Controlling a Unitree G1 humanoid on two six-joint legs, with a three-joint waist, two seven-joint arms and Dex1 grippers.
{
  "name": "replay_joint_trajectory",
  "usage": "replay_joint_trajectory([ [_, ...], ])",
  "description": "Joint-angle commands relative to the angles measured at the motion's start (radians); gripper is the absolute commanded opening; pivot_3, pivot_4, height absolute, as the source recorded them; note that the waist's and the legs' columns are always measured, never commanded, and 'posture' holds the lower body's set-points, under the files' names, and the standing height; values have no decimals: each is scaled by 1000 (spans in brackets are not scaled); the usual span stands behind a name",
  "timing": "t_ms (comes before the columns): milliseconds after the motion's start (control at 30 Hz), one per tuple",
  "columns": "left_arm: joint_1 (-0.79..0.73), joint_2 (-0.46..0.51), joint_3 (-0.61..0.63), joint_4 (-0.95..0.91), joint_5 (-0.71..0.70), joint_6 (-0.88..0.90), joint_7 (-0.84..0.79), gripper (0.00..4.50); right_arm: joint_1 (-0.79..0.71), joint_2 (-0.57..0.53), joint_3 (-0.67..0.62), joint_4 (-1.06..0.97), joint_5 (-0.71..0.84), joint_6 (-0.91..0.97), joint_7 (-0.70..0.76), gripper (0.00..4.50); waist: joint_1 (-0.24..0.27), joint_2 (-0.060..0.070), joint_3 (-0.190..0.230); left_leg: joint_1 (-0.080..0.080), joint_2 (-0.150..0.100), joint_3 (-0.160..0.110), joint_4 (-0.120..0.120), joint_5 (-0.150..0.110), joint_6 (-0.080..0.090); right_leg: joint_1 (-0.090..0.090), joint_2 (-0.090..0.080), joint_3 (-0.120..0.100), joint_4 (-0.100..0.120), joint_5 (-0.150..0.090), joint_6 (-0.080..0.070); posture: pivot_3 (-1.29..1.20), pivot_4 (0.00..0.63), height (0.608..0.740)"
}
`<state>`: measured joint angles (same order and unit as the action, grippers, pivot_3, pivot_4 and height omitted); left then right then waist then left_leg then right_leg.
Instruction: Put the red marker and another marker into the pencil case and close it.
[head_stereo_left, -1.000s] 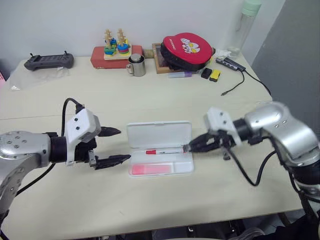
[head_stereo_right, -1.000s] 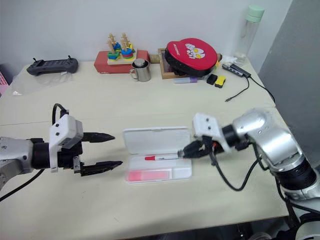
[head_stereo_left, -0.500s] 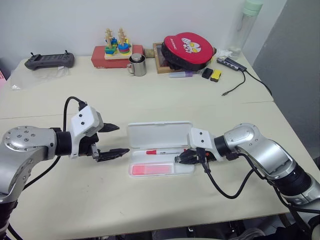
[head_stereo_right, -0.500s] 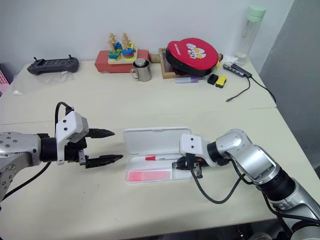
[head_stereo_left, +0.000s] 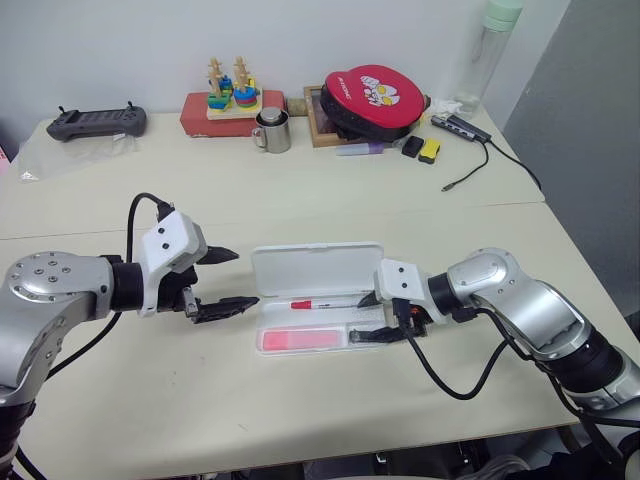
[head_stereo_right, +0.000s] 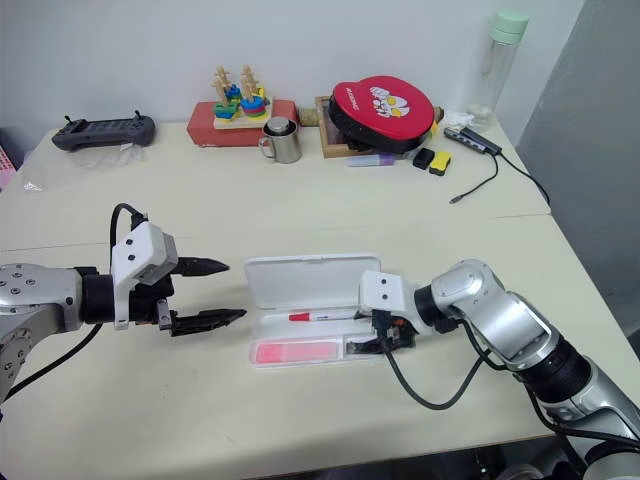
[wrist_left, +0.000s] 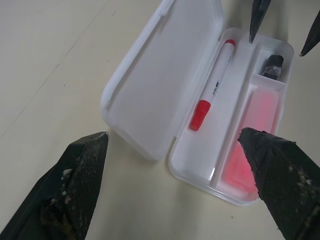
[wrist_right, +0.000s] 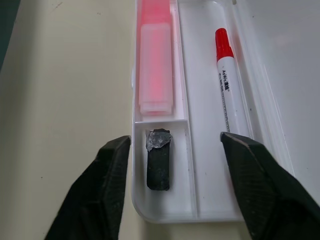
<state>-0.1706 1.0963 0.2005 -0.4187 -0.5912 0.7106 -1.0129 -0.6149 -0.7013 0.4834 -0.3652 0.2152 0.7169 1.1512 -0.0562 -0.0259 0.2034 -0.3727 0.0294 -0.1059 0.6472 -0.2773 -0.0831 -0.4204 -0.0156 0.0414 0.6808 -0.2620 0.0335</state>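
At the left, the left gripper (head_stereo_left: 228, 279) is held level above the tabletop (head_stereo_left: 330, 400), its arm reaching in from the left edge and pointing right toward the pencil case (head_stereo_left: 319, 270). Its jaws are spread wide and nothing is held between them; the tips are seen just beside the left end of the case, without touching it.

In the middle of the near tabletop the pencil case is laid open, its lid folded back flat on the far side. The red marker (head_stereo_left: 326, 303) is seen lying lengthwise in the far compartment of the tray, red cap to the left. The pink block (head_stereo_left: 303, 340) is laid flat in the near compartment. A small black object (wrist_right: 159, 159) is lodged in the little compartment at the right end of the tray.

To the right, the right gripper (head_stereo_left: 372, 318) is brought in from the right with the forearm bent across toward the case and angled downward. Its jaws are parted over the right end of the tray, one fingertip (wrist_right: 255, 180) beside the marker's tail and the other at the near rim; nothing is gripped.
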Motion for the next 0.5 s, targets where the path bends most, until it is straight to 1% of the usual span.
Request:
replay_joint_trajectory([
  [33,-9,-4,25,-14,-4,-2,5,4500,-24,-14,-52,-23,21,7,4,4000,0,0,0,0,0,0,0,0,0,0,0,0,0,0,0,0,150,740],
  [100,-11,-7,23,-15,-4,-1,8,4500,-28,-20,-63,-27,25,7,8,4405,0,0,0,0,0,0,0,0,0,0,0,0,0,0,0,0,150,740],
  [133,-9,-7,26,-17,-7,1,7,4500,-34,-28,-75,-32,33,11,16,4461,0,0,0,0,0,0,0,0,0,0,0,0,0,0,0,0,150,740],
  [300,0,-8,52,-18,-22,13,7,4500,-55,-65,-115,-45,64,22,36,4461,0,0,0,0,0,0,0,0,0,0,0,0,0,0,0,0,150,740],
  [400,17,0,106,-15,-40,30,4,4500,-82,-122,-157,-17,75,-1,79,4461,0,0,0,0,0,0,0,0,0,0,0,0,0,0,0,0,150,740],
  [500,34,-3,187,-26,-82,67,11,4500,-89,-183,-169,66,47,-89,129,3918,0,0,0,0,0,0,0,0,0,0,0,0,0,0,0,0,150,740],
])
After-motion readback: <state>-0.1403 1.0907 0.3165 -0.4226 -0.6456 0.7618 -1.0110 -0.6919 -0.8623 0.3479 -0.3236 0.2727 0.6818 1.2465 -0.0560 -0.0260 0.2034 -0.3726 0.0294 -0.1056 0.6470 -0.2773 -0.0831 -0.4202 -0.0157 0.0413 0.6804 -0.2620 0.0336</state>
